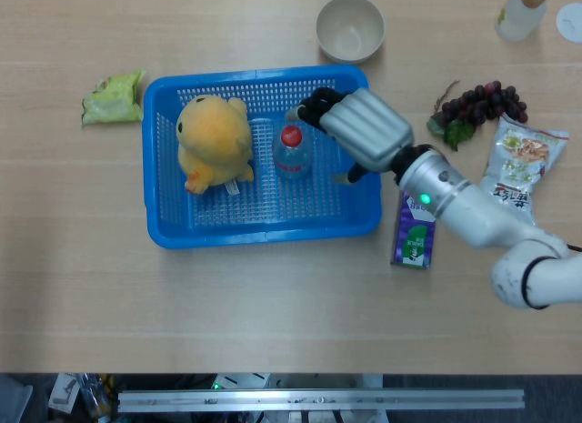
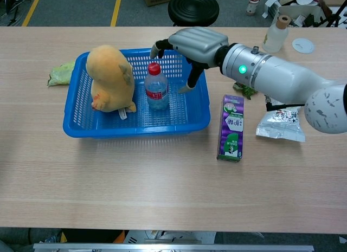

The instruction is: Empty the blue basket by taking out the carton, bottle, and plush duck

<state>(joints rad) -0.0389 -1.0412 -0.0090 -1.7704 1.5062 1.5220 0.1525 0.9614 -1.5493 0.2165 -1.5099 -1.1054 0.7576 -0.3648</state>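
the carton point(image 2: 231, 128) already lies flat on the tabletop point(image 2: 162, 181) just right of the blue basket point(image 1: 359, 205), so by my reckoning i'm on the second item, the bottle point(image 1: 292, 152). it stands upright inside the basket beside the plush duck point(image 1: 215, 141), which sits in the left part. my right robot hand point(image 1: 356, 130) hangs over the basket's right side with its fingers apart and nothing in them, fingertips reaching past the red cap point(image 2: 154, 68), thumb hanging down on the bottle's right; i can't tell if anything touches yet. my left robot hand isn't in either view. next i judge i must lower around the bottle's body, close on it without tipping it toward the duck, then lift it clear of the basket wall.
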